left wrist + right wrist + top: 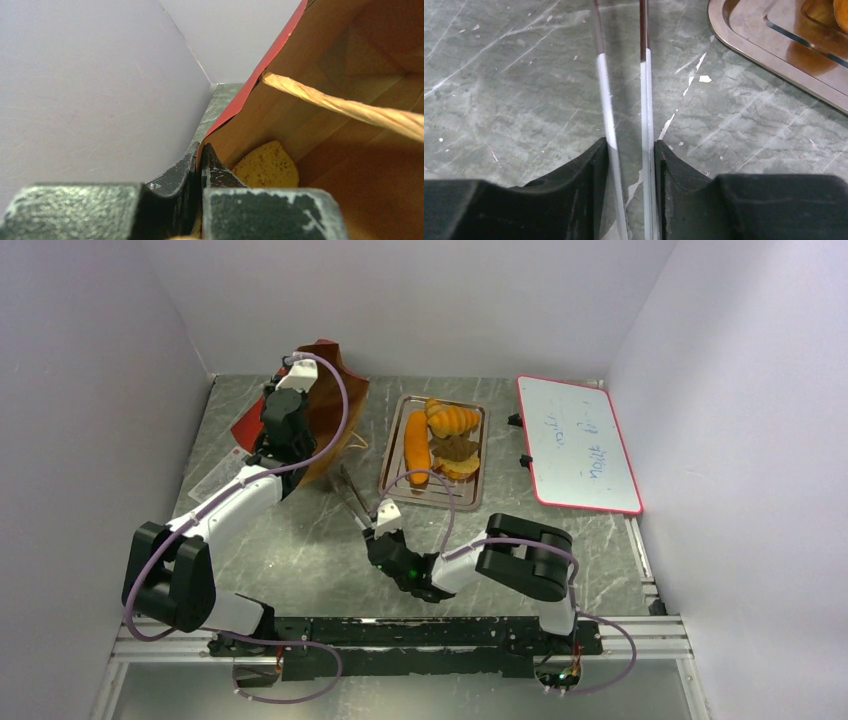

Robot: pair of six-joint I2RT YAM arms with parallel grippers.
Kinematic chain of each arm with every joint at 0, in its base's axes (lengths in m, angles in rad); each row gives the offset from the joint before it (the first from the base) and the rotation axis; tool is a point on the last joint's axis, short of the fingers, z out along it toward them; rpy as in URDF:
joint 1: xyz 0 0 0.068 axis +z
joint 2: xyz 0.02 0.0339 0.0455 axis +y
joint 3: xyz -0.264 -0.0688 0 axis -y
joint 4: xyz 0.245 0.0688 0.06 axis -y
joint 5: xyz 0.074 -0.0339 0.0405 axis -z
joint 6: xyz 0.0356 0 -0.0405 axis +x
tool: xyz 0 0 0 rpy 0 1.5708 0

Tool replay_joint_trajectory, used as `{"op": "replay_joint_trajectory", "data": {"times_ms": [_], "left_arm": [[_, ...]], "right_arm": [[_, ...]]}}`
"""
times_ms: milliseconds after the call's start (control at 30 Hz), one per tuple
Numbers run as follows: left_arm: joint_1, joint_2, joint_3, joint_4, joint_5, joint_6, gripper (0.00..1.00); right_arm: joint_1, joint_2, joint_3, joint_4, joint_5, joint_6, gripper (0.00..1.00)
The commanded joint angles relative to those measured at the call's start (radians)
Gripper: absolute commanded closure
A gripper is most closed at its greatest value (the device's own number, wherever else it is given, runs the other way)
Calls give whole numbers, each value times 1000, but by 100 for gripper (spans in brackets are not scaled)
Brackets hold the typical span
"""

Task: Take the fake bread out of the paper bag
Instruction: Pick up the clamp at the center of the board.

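Paper bag [325, 165] looks matt, metal tray [749, 30] glossy.

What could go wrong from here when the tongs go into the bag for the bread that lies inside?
1. The left fingers pinch only the thin rim of the paper bag. If the paper slips or tears, the mouth may close over the fake bread.
2. The cord handle crosses the opening, so the tongs might catch on it.
3. The right fingers press two thin tong arms, which may twist or slide in the grip.
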Motion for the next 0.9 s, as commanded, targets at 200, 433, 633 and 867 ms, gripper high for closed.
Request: {"op": "replay_joint_trajectory", "data": {"times_ms": [200,433,633,867], "left_arm": [[-9,-15,-26,38,25,-9,93],[-9,-4,-61,89,43,19,93],[-9,-1,-101,112,50,19,93],[-9,-41,-132,71,77,-15,93]], "right_arm": [[11,-151,-20,-260,-145,71,76],[12,-367,8,-485,-217,156,77],[16,-533,-9,-556,-256,207,77],[30,-676,37,-671,-261,216,77]]}}
